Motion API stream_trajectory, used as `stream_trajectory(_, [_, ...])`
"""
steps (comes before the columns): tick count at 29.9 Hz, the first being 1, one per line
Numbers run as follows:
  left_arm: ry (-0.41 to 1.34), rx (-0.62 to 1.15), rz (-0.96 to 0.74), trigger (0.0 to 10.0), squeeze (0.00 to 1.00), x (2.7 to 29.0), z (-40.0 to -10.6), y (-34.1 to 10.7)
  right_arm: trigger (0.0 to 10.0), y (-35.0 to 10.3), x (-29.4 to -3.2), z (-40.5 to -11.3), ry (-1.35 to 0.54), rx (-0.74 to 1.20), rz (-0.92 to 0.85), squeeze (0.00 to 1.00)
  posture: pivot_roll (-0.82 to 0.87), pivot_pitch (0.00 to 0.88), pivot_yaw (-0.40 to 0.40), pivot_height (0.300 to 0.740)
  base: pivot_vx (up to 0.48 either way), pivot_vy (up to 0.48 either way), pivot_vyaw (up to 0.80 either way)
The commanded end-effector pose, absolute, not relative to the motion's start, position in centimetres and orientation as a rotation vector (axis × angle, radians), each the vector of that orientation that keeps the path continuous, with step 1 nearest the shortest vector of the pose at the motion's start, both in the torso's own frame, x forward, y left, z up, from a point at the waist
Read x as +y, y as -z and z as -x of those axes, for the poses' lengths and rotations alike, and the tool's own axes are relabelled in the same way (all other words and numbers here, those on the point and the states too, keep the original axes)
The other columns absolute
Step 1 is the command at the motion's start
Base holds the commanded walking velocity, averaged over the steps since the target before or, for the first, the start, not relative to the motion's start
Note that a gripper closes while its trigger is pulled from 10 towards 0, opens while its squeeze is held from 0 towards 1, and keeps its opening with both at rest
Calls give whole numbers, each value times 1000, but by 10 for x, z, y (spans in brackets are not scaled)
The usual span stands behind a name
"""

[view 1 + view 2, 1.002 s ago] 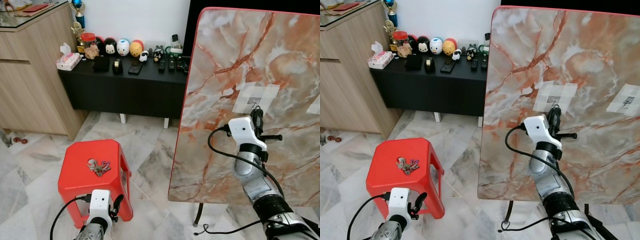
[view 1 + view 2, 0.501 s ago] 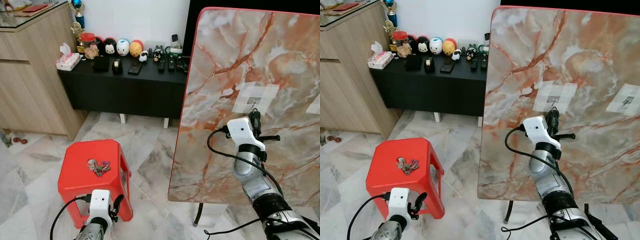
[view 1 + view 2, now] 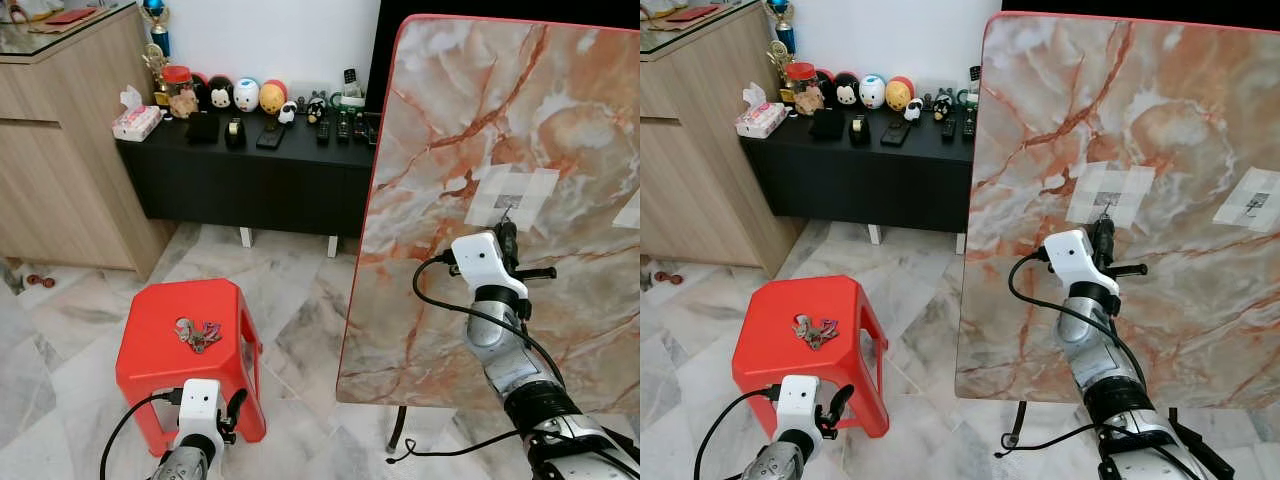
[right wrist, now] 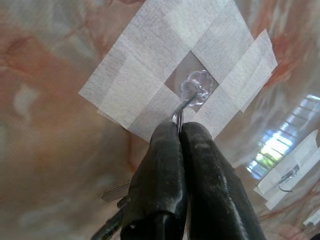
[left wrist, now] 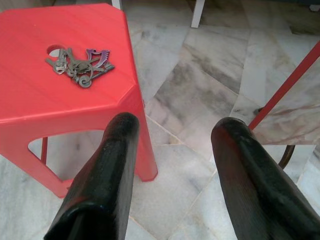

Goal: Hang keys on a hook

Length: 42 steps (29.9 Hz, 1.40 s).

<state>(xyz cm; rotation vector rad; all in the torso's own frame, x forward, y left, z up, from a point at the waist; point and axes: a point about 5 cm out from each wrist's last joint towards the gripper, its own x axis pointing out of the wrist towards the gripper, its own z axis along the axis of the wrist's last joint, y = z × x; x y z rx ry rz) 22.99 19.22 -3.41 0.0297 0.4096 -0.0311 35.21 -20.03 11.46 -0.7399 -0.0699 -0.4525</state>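
Note:
A bunch of keys (image 3: pixel 198 333) lies on top of the red stool (image 3: pixel 150 365). My left gripper (image 5: pixel 170 145) hangs open low beside the stool's front, nothing between its fingers. A clear wire hook (image 4: pixel 196 89) is taped to the upright marble board (image 3: pixel 450 150). My right gripper (image 3: pixel 507 232) is raised against the board, its tips just under the hook. Its fingers (image 4: pixel 165 160) are shut, with the hook's thin wire meeting their tips. Grey key-like pieces (image 4: pixel 116 190) hang beneath them.
A second taped hook (image 3: pixel 1257 203) sits further right on the board. A black sideboard (image 3: pixel 250 185) with figurines and remotes stands behind, a wooden cabinet (image 3: pixel 60 170) on the left. The board's stand leg and a cable (image 3: pixel 400 440) lie on the marble floor.
My right gripper has slid slightly down and left below the hook, still shut. The left arm and the keys on the stool have not moved.

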Motion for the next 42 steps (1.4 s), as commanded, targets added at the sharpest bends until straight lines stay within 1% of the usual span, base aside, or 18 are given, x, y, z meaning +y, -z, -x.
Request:
stream_trajectory(1, [31, 425, -22, 10000, 0, 191, -230, 36, 10000, -117, -198, -355, 436, -65, 731, 0, 147, 0, -58, 740, 0, 0, 0])
stream_trajectory(10, [30, 424, -24, 10000, 0, 192, -230, 35, 10000, -115, -196, -356, 423, -57, 728, 0, 149, 0, -58, 740, 0, 0, 0])
stream_trajectory(14, [29, 424, -24, 10000, 0, 191, -230, 35, 10000, -115, -196, -356, 419, -55, 689, 0, 148, 0, -58, 740, 0, 0, 0])
stream_trajectory(15, [29, 424, -24, 10000, 0, 191, -230, 35, 10000, -115, -196, -355, 420, -61, 673, 733, 148, 0, -58, 740, 0, 0, 0])
stream_trajectory(16, [29, 424, -24, 10000, 0, 191, -230, 35, 10000, -115, -196, -355, 421, -65, 666, 733, 148, 0, -58, 740, 0, 0, 0])
stream_trajectory(17, [29, 424, -24, 10000, 0, 191, -230, 35, 10000, -116, -196, -355, 417, -70, 660, 1000, 147, 0, -58, 740, 0, 0, 0])
stream_trajectory(25, [28, 425, -23, 10000, 0, 191, -229, 36, 10000, -115, -189, -347, 393, -124, 646, 1000, 146, 2, -61, 740, 0, 0, 0])
stream_trajectory(28, [27, 426, -22, 10000, 0, 191, -228, 36, 10000, -108, -182, -335, 321, -150, 646, 1000, 145, 3, -62, 740, 0, 0, 0])
stream_trajectory(29, [27, 426, -22, 10000, 0, 191, -228, 36, 10000, -102, -179, -331, 276, -134, 617, 976, 145, 3, -62, 740, 0, 0, 0])
stream_trajectory(30, [28, 426, -22, 10000, 0, 191, -228, 36, 10000, -97, -176, -327, 233, -119, 586, 639, 140, 4, -63, 740, 0, 0, 0])
stream_trajectory(31, [28, 426, -22, 10000, 0, 191, -228, 37, 10000, -94, -174, -325, 206, -109, 564, 639, 140, 4, -63, 740, 0, 0, 0])
stream_trajectory(32, [28, 428, -24, 10000, 0, 191, -228, 37, 10000, -81, -167, -317, 110, -62, 506, 0, 138, 4, -64, 740, 0, 0, 0])
stream_trajectory(33, [28, 428, -24, 10000, 0, 191, -228, 37, 10000, -81, -167, -317, 110, -62, 506, 0, 138, 4, -64, 740, 0, 0, 0])
stream_trajectory(35, [26, 434, -32, 10000, 0, 193, -227, 37, 10000, -52, -161, -303, -16, 79, 446, 0, 128, 1, -64, 740, 0, 0, 0])
stream_trajectory(37, [19, 436, -36, 10000, 0, 195, -227, 37, 10000, -41, -161, -299, -37, 134, 438, 0, 128, 1, -64, 740, 0, 0, 0])
stream_trajectory(39, [-12, 442, -42, 10000, 0, 205, -227, 36, 10000, -11, -164, -287, -15, 323, 343, 0, 134, 0, -66, 740, 0, 0, 0])
stream_trajectory(40, [-12, 442, -42, 10000, 0, 205, -227, 36, 10000, -11, -164, -287, -15, 323, 343, 0, 134, 0, -66, 740, 0, 0, 0])
stream_trajectory(42, [-25, 445, -48, 10000, 0, 211, -227, 35, 10000, 6, -169, -274, 35, 430, 265, 0, 143, 0, -66, 740, 0, 0, 0])
